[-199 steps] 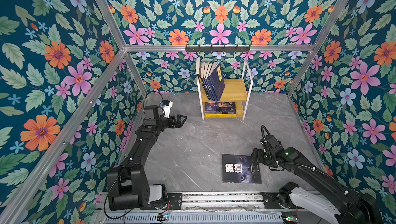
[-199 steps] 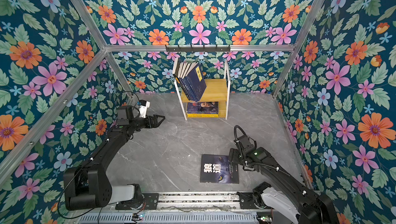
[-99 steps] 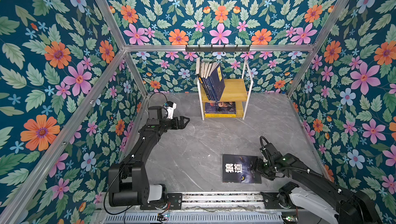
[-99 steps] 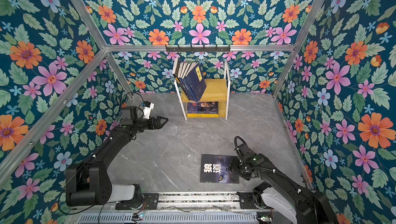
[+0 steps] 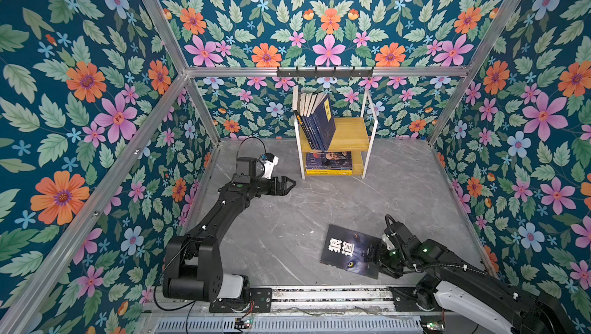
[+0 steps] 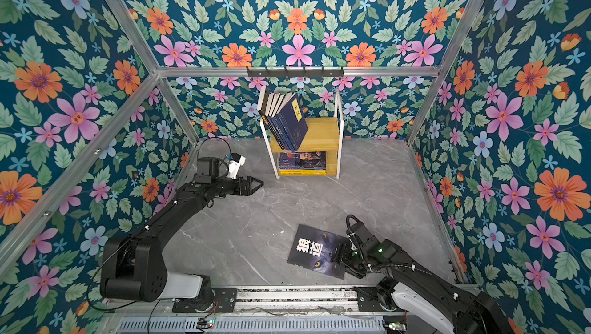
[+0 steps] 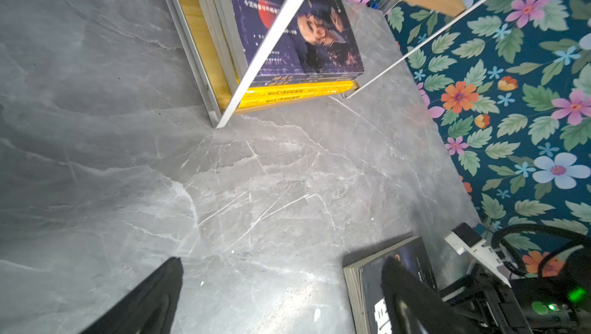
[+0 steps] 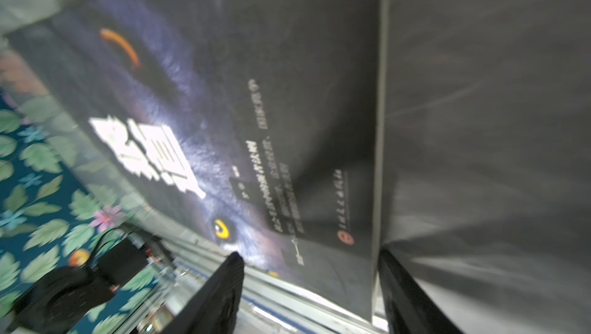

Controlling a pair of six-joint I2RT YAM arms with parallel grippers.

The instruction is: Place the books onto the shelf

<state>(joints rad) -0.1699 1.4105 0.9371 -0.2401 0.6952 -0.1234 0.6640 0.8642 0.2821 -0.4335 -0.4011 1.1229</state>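
Paperback (image 5: pixel 351 254) (glossy, black, rectangular) rests on veined grey tabletop (image 5: pixel 287 220).

Walled with dark teal wallpaper of pink, orange and blue flowers (image 5: pixel 329 12); edged with silver aluminium bars (image 5: pixel 224 71); floored with grey veined marble-look table (image 5: pixel 287 220); hung at back with black hook rail (image 5: pixel 324 73).

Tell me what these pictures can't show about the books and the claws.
Whether the right claw grips the wolf-eye book: its body covers the edge in both top views; right wrist view blurred.
Spine titles of the upright navy books: too small in both top views.
Book count in the lower stack: upper board hides most in both top views.
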